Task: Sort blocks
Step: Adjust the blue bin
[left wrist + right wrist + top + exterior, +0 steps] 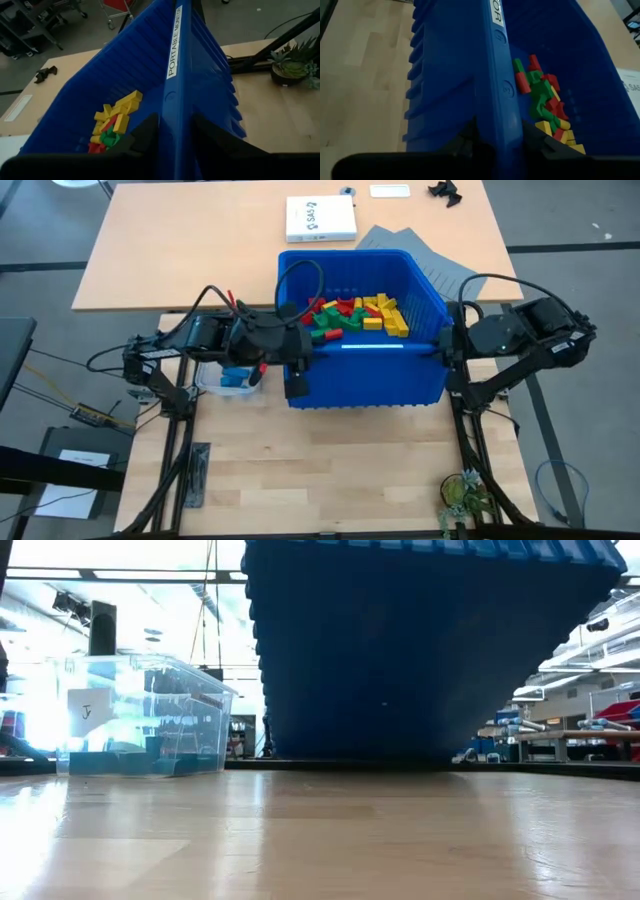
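A white strip label [173,44] on the rim of the large blue bin [200,75] reads "PORTABLE MONITOR", seen in full in the left wrist view. In the right wrist view only the ending "OR" shows. The white box [320,219] on the far desk carries large print that looks like "SAS".

Red, yellow and green blocks [355,315] lie heaped inside the blue bin [365,380].

High view evenly lit, sharp. Low view backlit: windows blown out, glare through tub [140,715], bin [420,650] wall near-black, sheen on table [320,840]. Wrist views dim, fingers dark, blurred.
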Robot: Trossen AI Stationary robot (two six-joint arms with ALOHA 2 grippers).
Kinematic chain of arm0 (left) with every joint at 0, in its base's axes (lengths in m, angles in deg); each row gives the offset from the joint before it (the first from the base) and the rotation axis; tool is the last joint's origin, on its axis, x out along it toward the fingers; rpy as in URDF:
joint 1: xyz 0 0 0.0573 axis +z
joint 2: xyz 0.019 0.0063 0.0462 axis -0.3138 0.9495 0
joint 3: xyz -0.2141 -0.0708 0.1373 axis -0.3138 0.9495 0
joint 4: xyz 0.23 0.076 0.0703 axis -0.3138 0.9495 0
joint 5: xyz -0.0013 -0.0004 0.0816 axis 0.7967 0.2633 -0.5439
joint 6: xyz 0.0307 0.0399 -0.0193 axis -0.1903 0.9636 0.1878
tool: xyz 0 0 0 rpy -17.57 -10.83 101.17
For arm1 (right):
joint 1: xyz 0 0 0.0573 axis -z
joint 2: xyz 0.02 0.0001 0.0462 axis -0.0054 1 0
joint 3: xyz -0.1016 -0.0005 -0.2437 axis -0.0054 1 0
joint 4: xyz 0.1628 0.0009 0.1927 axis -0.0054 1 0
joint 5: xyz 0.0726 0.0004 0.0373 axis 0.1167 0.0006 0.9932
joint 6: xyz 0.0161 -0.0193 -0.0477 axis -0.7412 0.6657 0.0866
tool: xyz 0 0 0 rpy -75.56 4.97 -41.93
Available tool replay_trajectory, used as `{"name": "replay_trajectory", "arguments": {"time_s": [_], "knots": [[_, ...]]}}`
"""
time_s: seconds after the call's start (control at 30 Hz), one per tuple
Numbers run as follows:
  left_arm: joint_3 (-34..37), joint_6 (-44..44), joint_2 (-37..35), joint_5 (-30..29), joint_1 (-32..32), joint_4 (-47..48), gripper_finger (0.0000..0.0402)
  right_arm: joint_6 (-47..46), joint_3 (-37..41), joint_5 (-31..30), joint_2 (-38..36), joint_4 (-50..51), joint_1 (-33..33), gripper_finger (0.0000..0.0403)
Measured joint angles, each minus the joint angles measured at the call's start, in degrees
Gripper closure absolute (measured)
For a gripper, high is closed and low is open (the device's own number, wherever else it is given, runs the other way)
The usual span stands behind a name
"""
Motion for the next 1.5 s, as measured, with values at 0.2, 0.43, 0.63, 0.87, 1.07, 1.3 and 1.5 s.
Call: {"name": "replay_trajectory", "arguments": {"time_s": [0.2,0.43,0.63,0.87,1.07,1.3,1.5], "knots": [[0.2,-0.5,0.0,0.6,0.0,0.0,0.0284,-0.7,0.4,0.2,0.0,0.0,0.0,0.0322],[5.2,-4.0,0.0,2.7,-1.2,0.3,0.0284,-5.4,6.4,1.6,-0.1,0.3,-2.0,0.0323],[11.5,-6.7,0.2,3.1,-3.0,1.7,0.0285,-9.3,15.8,1.0,0.1,-2.3,-5.1,0.0322],[17.5,-8.4,0.2,6.8,-4.6,-1.2,0.0286,-12.3,26.8,3.5,0.1,-9.4,-7.0,0.0320],[24.0,-9.7,0.4,8.3,-4.9,-6.4,0.0287,-12.7,37.2,3.7,0.3,-18.3,-7.8,0.0319],[27.7,-11.4,0.4,8.2,-4.8,-8.0,0.0311,-14.4,43.3,3.6,0.4,-21.4,-8.5,0.0317],[28.9,-11.2,0.4,7.0,-4.8,-10.8,0.0312,-16.0,45.1,4.7,0.3,-23.5,-8.5,0.0289]]}}
